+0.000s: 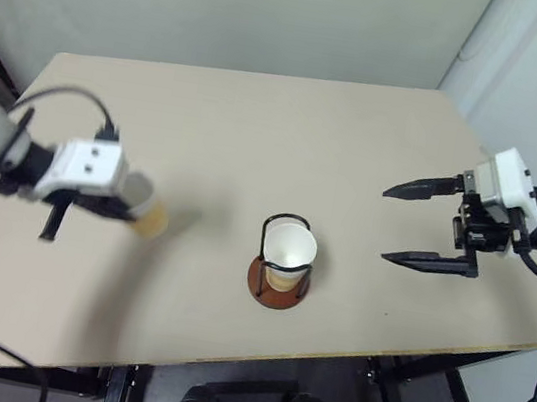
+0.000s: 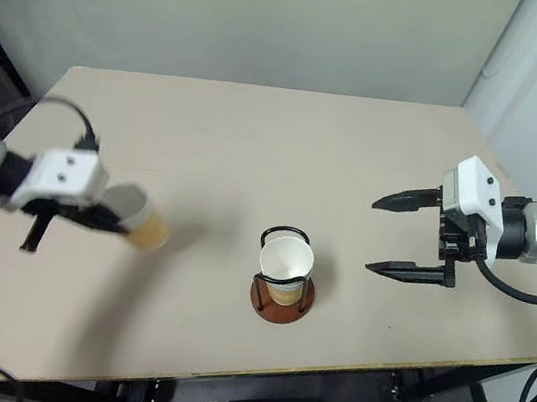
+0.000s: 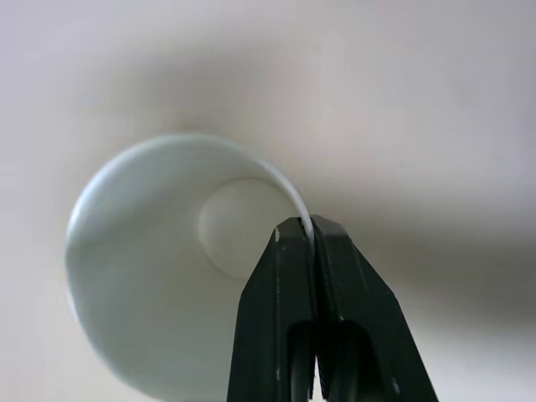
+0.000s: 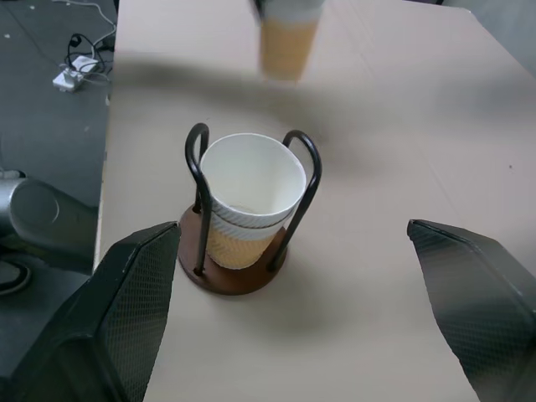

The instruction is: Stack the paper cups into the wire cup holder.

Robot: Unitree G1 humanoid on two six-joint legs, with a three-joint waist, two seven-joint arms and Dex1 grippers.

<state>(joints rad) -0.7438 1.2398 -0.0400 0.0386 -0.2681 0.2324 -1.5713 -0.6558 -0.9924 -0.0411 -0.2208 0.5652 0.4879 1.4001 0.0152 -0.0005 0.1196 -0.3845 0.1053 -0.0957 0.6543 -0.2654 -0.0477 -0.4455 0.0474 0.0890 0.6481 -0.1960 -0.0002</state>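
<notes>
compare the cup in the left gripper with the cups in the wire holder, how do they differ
The cup in the left gripper is off the table and tilted, its rim pinched between the shut fingers; the cups in the wire cup holder stand upright, touched by neither gripper. The held cup is single; the holder's cups are nested, a second rim showing below the top one. Both are tan-orange outside and white inside.

You won't find anything to read here, no labels, brands, numbers or signs on any surface.
</notes>
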